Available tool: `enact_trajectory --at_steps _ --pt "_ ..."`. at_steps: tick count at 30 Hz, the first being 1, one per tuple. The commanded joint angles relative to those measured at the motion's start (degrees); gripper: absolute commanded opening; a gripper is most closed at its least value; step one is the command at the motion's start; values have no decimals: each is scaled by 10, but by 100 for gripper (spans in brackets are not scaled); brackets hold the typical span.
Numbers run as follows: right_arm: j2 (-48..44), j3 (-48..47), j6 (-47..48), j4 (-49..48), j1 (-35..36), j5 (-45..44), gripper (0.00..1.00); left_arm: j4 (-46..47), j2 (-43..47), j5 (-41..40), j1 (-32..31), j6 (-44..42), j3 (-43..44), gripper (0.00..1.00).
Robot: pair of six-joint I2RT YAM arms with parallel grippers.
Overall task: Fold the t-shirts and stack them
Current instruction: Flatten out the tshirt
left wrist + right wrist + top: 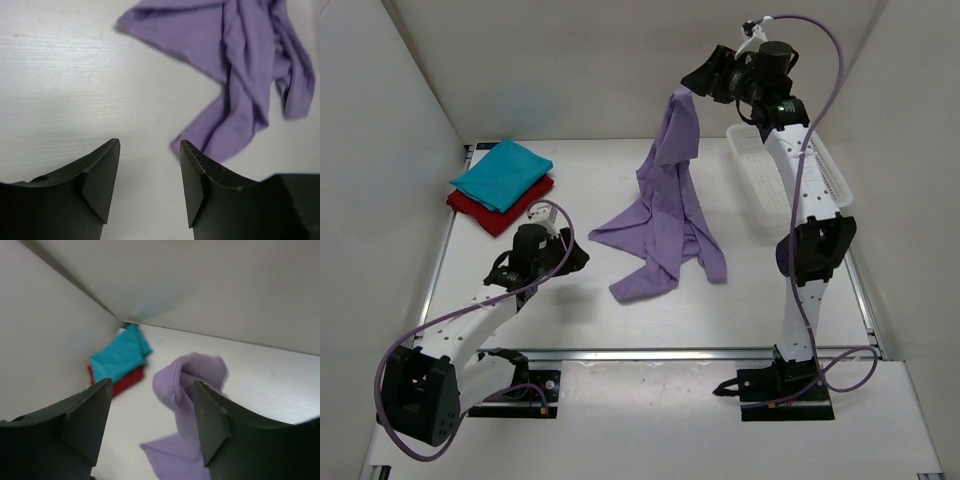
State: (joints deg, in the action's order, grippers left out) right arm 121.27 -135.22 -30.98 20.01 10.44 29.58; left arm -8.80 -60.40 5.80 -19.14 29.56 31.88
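Across the middle of the white table (620, 330), the pale lavender cloth t-shirt (670, 220) hung in a crumpled column, top raised toward the far right, lower folds spread on the surface. The right gripper (690, 85) had its jaws parted beside the blurred top; contact could not be made out. At the far left, the folded teal-blue t-shirt (500, 172) lay on the folded dark red t-shirt (495, 215). The left gripper (150, 145) hovered near the lavender hem, jaws wide, empty. The white plastic mesh basket (745, 150) sat partly hidden behind the right arm (815, 250).
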Motion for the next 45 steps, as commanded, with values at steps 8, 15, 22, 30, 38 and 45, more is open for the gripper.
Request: enact_trajectory --at_steps 8,15,22,30,38,45 --pt "-177 346 132 -24 105 -153 33 41 37 32 -7 43 -102 61" --pt "-89 401 212 -19 278 -217 15 12 133 54 76 53 -152 62" --pt "49 282 274 4 356 -245 47 2 177 77 97 60 -169 62" --pt "157 134 243 91 371 -294 46 -13 208 81 133 52 -170 62" --pt "146 186 119 75 404 -461 42 -68 217 97 199 23 -103 62" --pt "176 155 76 103 406 -458 49 -47 228 116 191 37 -108 62"
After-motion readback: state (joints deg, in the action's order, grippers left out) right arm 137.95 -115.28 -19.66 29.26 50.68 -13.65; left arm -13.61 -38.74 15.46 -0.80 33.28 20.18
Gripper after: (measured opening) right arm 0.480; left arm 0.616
